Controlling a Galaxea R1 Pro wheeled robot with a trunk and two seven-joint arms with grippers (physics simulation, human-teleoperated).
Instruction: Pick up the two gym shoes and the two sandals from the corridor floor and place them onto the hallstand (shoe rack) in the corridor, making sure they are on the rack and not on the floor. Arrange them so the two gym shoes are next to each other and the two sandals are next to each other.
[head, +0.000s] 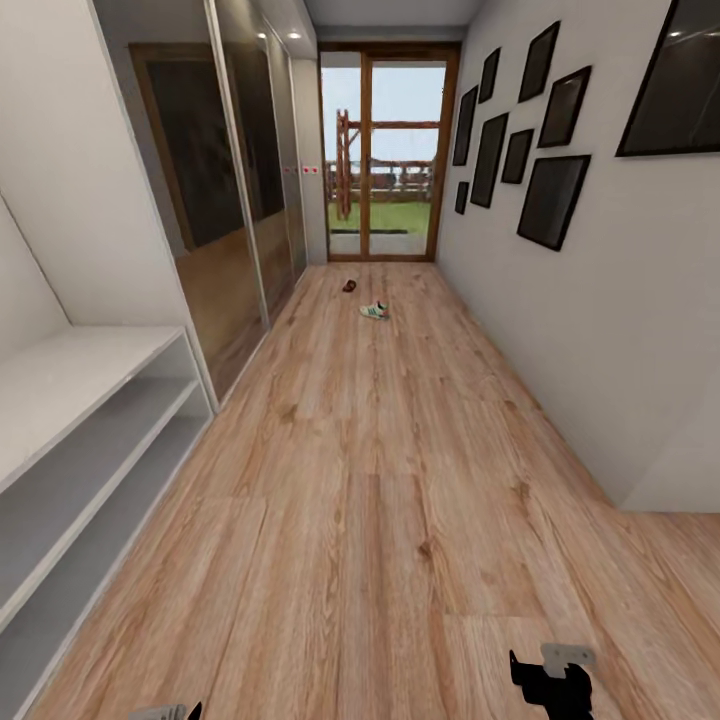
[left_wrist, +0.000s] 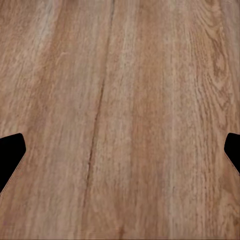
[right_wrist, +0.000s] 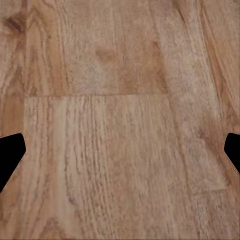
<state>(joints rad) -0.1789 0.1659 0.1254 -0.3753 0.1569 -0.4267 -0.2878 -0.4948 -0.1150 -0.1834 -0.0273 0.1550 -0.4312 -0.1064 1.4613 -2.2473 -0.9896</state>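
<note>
Far down the light brown wood-plank corridor floor (head: 380, 480): 1 white green-striped gym shoe (head: 374, 311), 1 dark brown sandal (head: 349, 286) beyond. Low white-grey hallstand (head: 90, 440) nearby, left. Left gripper (left_wrist: 120, 155) and right gripper (right_wrist: 120, 155) both spread wide, empty.

The corridor floor (head: 380, 480) is showing light brown wood-grain planks with darker knots and seams, and the hallstand (head: 90, 420) standing on it is showing white-grey shelves. Far down that floor a gym shoe (head: 375, 311) is showing white with green stripes, and just beyond it a small dark reddish-brown thing (head: 349, 286) is lying. Above the floor the walls are showing pale grey, black picture frames (head: 553, 200) are hanging, and a brown wooden door frame (head: 388, 150) is enclosing green grass.
</note>
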